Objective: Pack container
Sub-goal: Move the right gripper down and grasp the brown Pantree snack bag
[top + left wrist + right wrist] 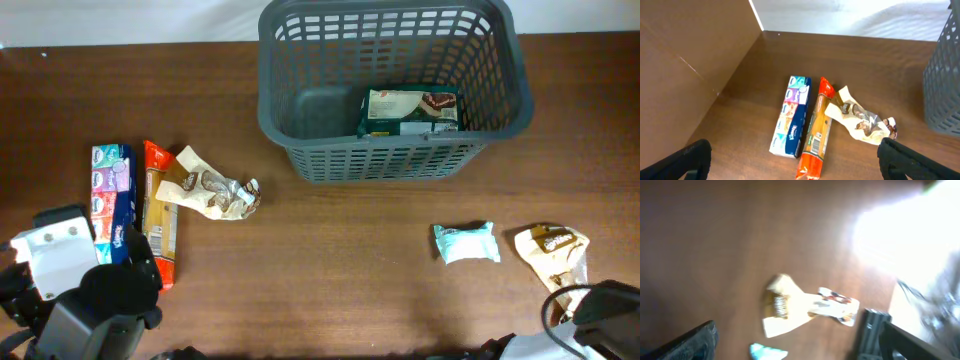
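Observation:
The container, a dark grey lattice basket (300,95), stands at the back, right of centre, with a green and white packet (410,112) lying inside. Its wall shows at the right edge of the left wrist view (945,75). My left gripper (795,159) is wide open and empty, above the near ends of a Kleenex tissue pack (792,116) and an orange packet (817,127). A cream snack packet (860,119) lies to their right. My right gripper (800,342) is open and empty, above a cream packet (800,307) and a teal packet (767,352); this view is blurred.
In the overhead view the tissue pack (112,195), orange packet (160,215) and cream packet (210,190) lie at the left. The teal packet (465,242) and a cream and brown packet (550,250) lie at the right. Both arms sit at the near edge.

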`<state>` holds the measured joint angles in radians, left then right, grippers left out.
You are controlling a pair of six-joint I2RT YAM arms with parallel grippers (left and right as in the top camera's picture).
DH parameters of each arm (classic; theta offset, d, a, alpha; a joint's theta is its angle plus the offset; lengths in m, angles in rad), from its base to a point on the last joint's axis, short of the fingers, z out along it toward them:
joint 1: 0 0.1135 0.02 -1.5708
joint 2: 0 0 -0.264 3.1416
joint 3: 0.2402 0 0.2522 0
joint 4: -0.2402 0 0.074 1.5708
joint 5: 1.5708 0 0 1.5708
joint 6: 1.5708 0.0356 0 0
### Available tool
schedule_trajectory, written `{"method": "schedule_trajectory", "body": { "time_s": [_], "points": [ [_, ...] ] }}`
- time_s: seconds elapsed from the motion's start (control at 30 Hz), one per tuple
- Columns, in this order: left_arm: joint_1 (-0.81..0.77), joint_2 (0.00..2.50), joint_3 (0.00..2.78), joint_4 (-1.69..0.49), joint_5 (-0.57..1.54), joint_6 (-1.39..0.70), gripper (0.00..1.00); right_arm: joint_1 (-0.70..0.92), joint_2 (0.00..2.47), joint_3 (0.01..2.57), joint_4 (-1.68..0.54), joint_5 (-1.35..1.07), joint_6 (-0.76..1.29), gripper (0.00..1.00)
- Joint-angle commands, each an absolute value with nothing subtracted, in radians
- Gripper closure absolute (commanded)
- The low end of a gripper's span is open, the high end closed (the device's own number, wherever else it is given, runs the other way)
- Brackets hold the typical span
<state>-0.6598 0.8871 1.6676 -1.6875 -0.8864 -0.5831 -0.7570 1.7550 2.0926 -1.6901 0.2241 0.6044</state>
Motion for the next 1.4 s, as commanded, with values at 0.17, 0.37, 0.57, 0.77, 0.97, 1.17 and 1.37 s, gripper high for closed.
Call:
{"method": "schedule_trajectory", "body": {
  "time_s": [0.17, 0.37, 0.57, 0.77, 0.97, 1.17, 1.37],
  "points": [
    [-0.656, 0.889, 1.668, -1.687, -0.902, -0.570, 0.01, -0.889, 1.710, 1.692, -1.645, 0.146, 0.451, 0.00],
    [-0.656, 0.889, 1.668, -1.687, -0.940, -0.570, 0.01, -0.869, 1.484, 1.299, -1.448, 0.074, 0.342, 0.00],
    [-0.656, 0.889, 1.668, -1.687, -1.019, -0.570, 0.01, -0.763, 1.247, 1.086, -1.350, 0.060, 0.241, 0.01],
    [-0.656, 0.889, 1.668, -1.687, -1.019, -0.570, 0.01, -0.713, 1.242, 1.090, -1.216, -0.012, 0.053, 0.01],
    [-0.656, 0.889, 1.668, -1.687, -1.019, -0.570, 0.01, -0.713, 1.243, 1.090, -1.133, -0.125, -0.356, 0.01],
    [-0.656, 0.889, 1.668, -1.687, -1.022, -0.570, 0.01, -0.704, 1.252, 1.023, -1.187, -0.089, -0.551, 0.00],
    [-0.656, 0.889, 1.668, -1.687, -1.021, -0.551, 0.01, -0.631, 1.176, 0.772, -1.138, 0.117, -0.684, 0.08]
  ]
}}
